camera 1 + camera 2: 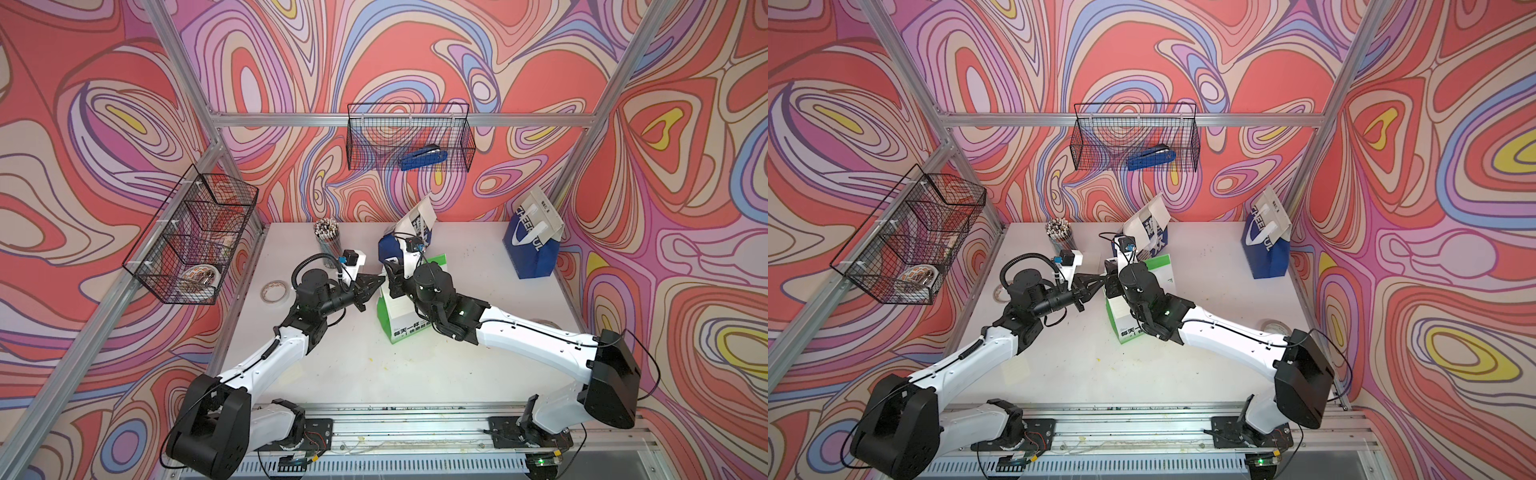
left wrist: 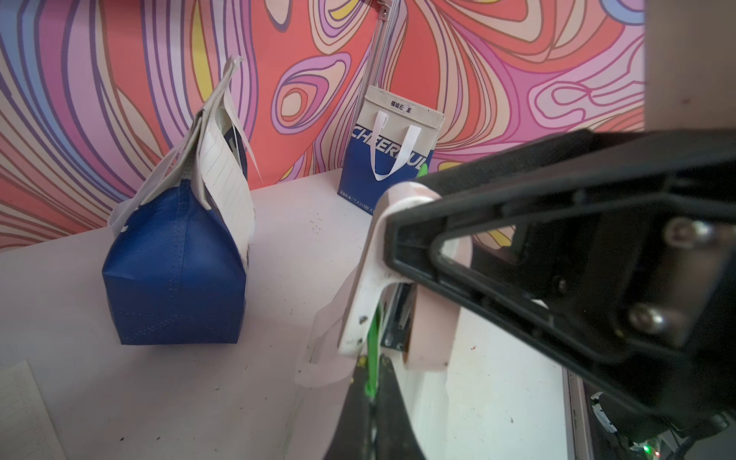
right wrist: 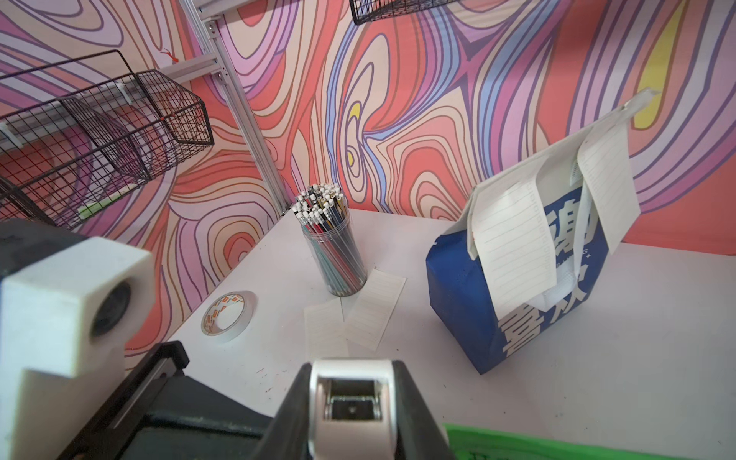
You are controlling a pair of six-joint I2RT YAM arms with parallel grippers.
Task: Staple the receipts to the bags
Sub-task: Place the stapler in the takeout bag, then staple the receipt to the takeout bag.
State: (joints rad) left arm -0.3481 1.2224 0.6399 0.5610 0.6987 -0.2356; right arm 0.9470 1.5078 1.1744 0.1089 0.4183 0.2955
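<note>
White left arm (image 1: 266, 357) is stretched inward, left claw (image 1: 380, 281) pressed together at the left edge of the green-and-white paper bag (image 1: 405, 322), which stands upright on the white worktop (image 1: 457, 374). A white plastic stapler (image 3: 347, 369) is clamped in the right claw (image 3: 352, 402), right arm (image 1: 532, 332) bent inward.

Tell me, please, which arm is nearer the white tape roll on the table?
Left: the left arm is just beside the white tape roll; the right arm is beyond the green-white paper bag.

Receipts (image 3: 370, 314) lie on the table (image 3: 597, 358) beside the pencil cup (image 3: 338, 255).
</note>
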